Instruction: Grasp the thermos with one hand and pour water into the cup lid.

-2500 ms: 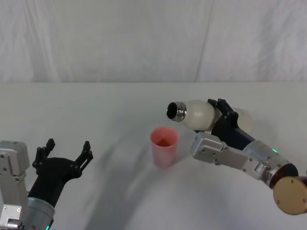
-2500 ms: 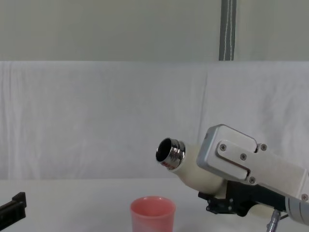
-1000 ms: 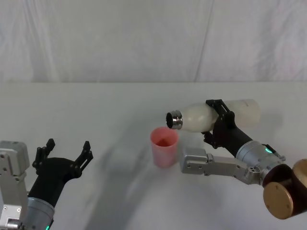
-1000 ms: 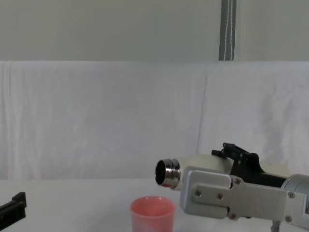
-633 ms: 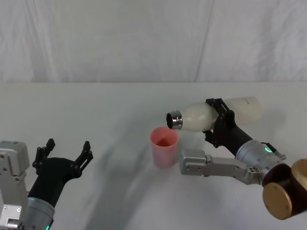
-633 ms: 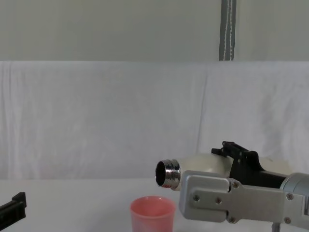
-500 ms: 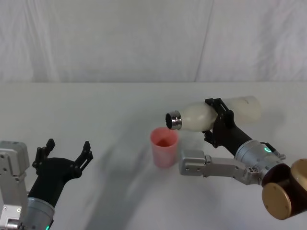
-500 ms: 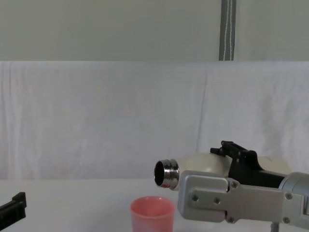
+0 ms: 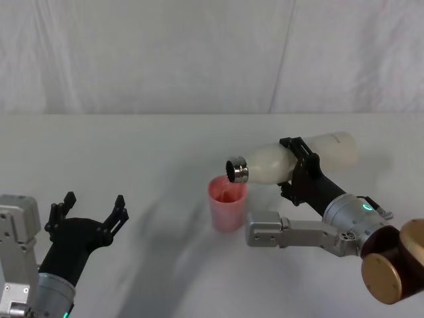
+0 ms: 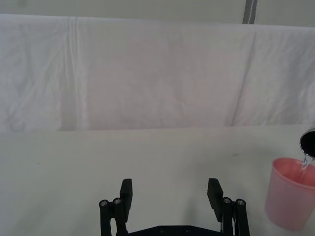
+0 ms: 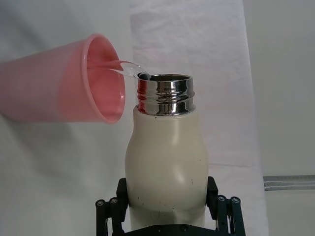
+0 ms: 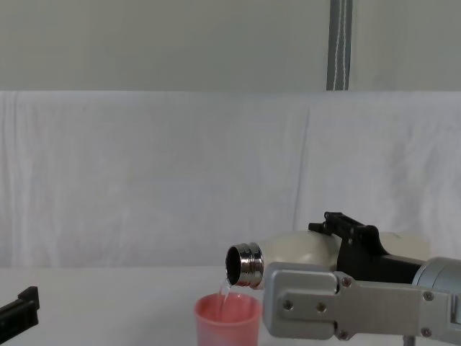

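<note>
The thermos (image 9: 291, 159) is lying almost level above the table (image 9: 152, 146), its silver neck just over the pink cup lid (image 9: 227, 203), and water (image 12: 225, 292) is running into it. The right gripper (image 9: 299, 173) is clamping the thermos body. The left gripper (image 9: 89, 213) is resting at the near left with its fingers spread wide.

A white-covered table (image 9: 132, 152) carries the pink cup lid (image 9: 226, 204), standing upright near its middle.
</note>
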Controlling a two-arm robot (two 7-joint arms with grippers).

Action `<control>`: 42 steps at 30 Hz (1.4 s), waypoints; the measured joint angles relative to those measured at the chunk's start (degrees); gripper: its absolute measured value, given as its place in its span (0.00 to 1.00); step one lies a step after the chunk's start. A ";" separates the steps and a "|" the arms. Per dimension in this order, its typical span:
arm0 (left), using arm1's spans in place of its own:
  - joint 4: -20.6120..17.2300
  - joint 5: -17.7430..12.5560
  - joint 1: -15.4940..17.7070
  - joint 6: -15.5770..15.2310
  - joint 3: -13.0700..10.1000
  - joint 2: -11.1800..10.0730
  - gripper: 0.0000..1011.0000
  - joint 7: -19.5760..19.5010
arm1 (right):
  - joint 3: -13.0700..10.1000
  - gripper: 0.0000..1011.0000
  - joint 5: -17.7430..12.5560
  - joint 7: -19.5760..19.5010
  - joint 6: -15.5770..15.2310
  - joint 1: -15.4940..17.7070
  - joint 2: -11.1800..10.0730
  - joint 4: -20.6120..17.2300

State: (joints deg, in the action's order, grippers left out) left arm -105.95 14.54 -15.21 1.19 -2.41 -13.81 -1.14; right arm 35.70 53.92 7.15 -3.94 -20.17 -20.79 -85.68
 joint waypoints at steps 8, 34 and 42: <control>0.00 0.00 0.00 0.00 0.00 0.00 0.99 0.00 | -0.02 0.94 0.05 0.14 0.01 -0.01 -0.21 -0.21; 0.00 0.00 0.00 0.00 0.00 0.00 0.99 0.00 | -0.25 0.94 0.78 0.57 -0.55 -0.74 -0.54 -0.08; 0.00 0.00 0.00 0.00 0.00 0.00 0.99 0.00 | -0.20 0.94 0.93 0.65 -0.70 -0.88 -0.58 0.05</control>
State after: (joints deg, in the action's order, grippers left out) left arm -105.95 14.54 -15.21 1.19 -2.41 -13.81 -1.14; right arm 35.51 54.84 7.80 -4.64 -21.05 -21.37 -85.63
